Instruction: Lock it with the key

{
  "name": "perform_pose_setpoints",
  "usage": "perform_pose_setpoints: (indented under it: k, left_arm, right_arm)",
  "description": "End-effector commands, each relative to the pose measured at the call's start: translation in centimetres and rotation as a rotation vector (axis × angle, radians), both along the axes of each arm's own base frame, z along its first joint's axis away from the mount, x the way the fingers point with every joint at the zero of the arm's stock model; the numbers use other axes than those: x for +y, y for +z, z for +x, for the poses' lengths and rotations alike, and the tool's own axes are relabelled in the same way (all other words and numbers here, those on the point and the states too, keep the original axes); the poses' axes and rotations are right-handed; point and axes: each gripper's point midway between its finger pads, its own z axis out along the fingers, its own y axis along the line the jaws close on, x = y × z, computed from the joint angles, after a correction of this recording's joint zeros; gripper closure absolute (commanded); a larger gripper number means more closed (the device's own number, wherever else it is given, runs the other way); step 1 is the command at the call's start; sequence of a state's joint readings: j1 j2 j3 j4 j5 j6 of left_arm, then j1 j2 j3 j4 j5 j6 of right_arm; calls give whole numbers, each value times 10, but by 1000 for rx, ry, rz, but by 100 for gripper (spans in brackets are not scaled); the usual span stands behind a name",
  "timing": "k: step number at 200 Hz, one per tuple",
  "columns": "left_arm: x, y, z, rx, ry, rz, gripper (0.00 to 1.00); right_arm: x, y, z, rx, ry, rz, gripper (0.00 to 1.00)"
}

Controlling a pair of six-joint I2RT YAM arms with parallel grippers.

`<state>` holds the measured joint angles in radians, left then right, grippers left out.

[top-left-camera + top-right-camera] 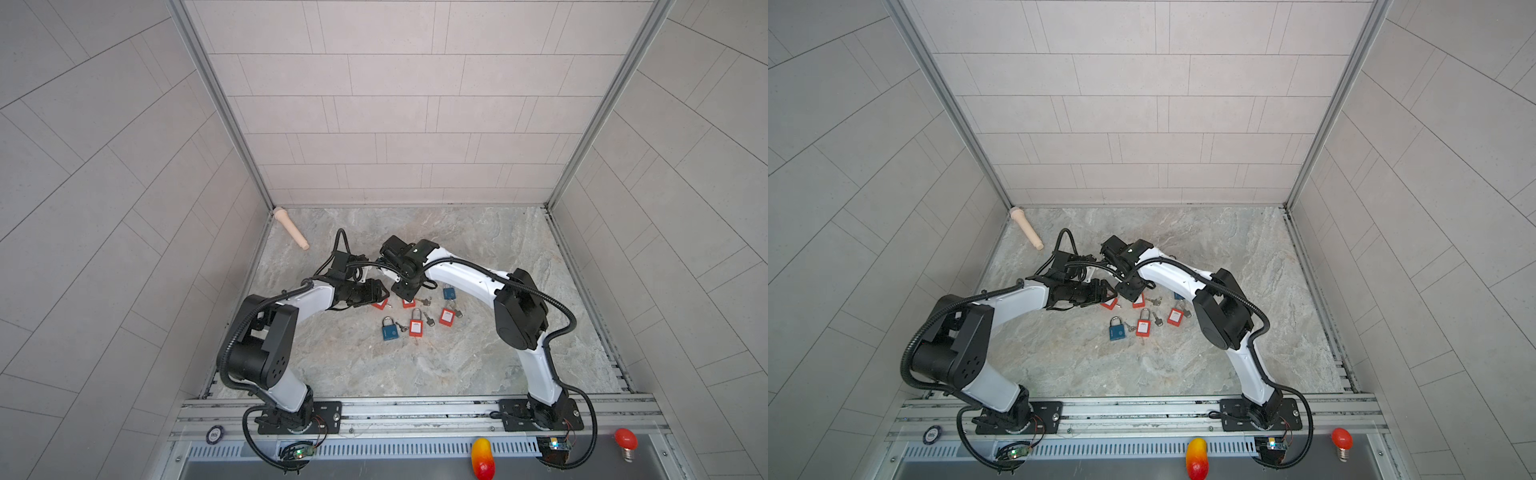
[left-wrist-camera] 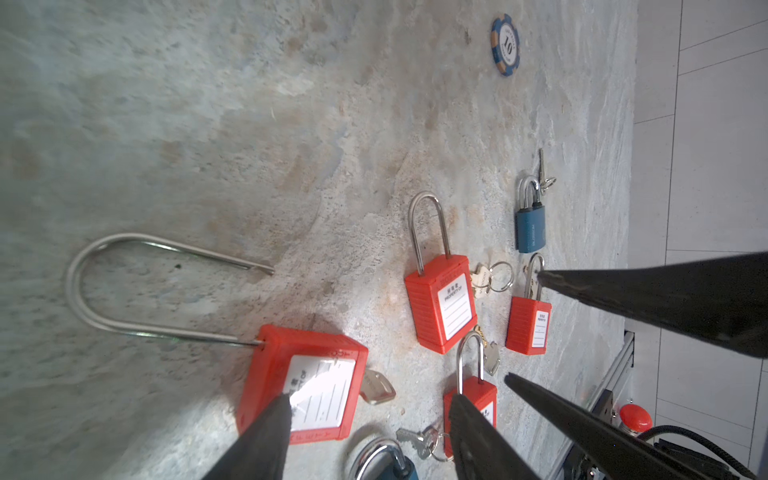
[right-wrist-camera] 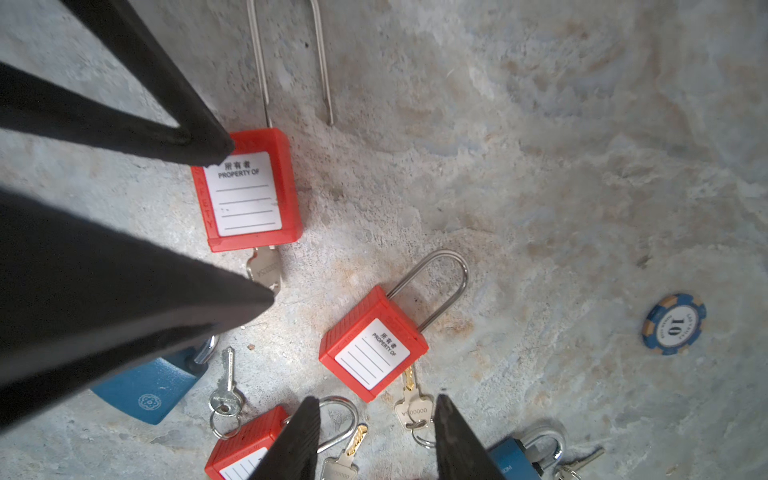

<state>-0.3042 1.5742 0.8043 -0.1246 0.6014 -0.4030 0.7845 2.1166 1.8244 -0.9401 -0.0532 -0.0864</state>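
Red plastic long-shackle padlock [image 3: 249,195] lay flat on marble worktop [image 3: 540,166], shackle sprung, silver key [image 3: 264,266] in base. Left jaws, nearer, parted, empty, tips spaced along its long axis; right jaws parted, empty, just beside.

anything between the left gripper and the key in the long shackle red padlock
Nothing visible does. The key sticks out bare from the red padlock, and the left gripper has its fingers open on either side of it.

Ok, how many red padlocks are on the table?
4, clustered on the table: long-shackle padlock farthest left, middle padlock beside it, front padlock nearest the front edge, right padlock farthest right. Others might lie hidden.
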Motion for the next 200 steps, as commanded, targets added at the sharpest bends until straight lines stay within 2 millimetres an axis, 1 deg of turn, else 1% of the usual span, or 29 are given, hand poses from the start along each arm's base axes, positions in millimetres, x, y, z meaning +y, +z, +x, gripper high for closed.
perform_pose_setpoints:
  k: [1,11,23,33,42,53,64,85,108,129,143,159,171,182,200]
  left_arm:
    - [23,40,12,-156,28,91,33]
    - [44,48,13,-183,71,158,33]
    - [73,55,16,-208,151,246,33]
    - [95,59,18,-229,221,298,33]
    - [111,66,19,-253,273,315,33]
    - [128,71,20,-272,330,330,33]
    - [141,77,20,-290,383,329,33]
    - [166,79,20,-300,481,320,33]
    - [179,77,18,-287,546,268,33]
    - [182,74,17,-277,570,229,33]
    - [181,71,16,-268,566,215,33]
    - [179,70,16,-262,557,199,33]
    - [177,71,16,-265,546,191,34]
    - [175,75,17,-276,534,186,35]
    - [173,80,20,-292,513,180,36]
  right_arm:
    - [7,18,-1,-22,25,38,54]
    - [8,16,-4,-24,49,3,54]
    - [12,8,-11,-13,99,-54,54]
    - [18,3,-15,-7,131,-78,54]
    - [25,-1,-19,0,146,-78,54]
    - [33,-5,-21,11,151,-61,54]
    - [41,-8,-21,23,148,-35,53]
    - [52,-13,-21,45,151,-11,53]
    - [63,-20,-24,77,170,11,51]
    - [75,-27,-29,98,210,31,49]
    - [82,-32,-32,106,228,32,47]
    - [83,-39,-29,108,219,5,48]
    - [78,-45,-21,79,186,-40,51]
    - [70,-47,-11,43,148,-95,52]
    - [68,-49,-9,34,129,-111,52]
